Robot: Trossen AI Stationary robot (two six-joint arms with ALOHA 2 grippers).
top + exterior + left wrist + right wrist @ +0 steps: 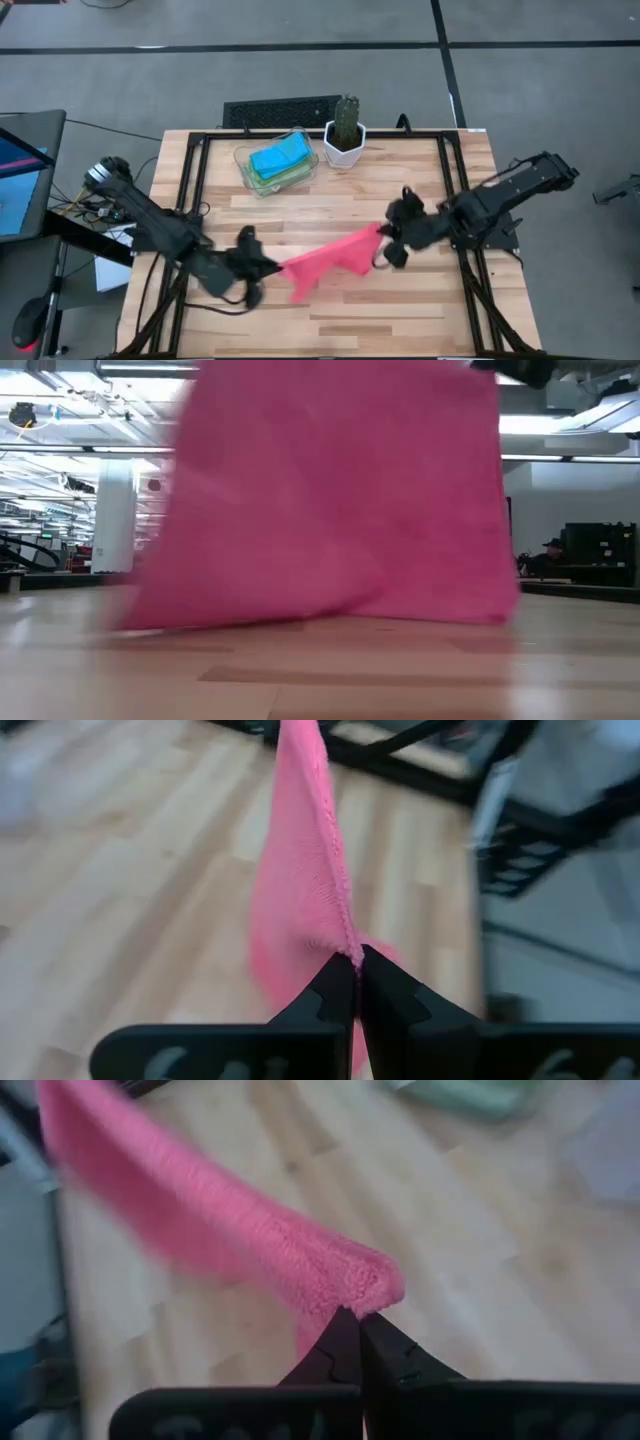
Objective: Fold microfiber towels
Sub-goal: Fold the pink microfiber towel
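Left fingers (pixel 335 995): pressed together, pinching one corner of the pink towel (pixel 328 260).
Right fingers (pixel 395 1355): pressed together on the opposite corner of the same cloth.
Left gripper (pixel 262 266): raised over the near left part of the table, pointing toward the centre.
Right gripper (pixel 388 240): right of centre, pointing toward the left gripper.
Left arm: reaching in from the left edge, stretched diagonally well above the boards.
Right arm: reaching in from the right edge, elbow raised, forearm angled down toward the middle.
Pink towel: stretched between both grippers over the table's middle, sagging, lower edge touching the wood in the low view.
Other towels (pixel 280 158): blue over green, stacked in the clear tray (pixel 247 161) at the far side.
Potted cactus (pixel 345 130): in a white pot, just beside the tray, on its right.
Table (pixel 330 320): pale wooden planks, black frame rails along the edges.
Room: grey floor around the table, a screen at the far left; ceiling lights, a white column and a seated person far off in the low view.
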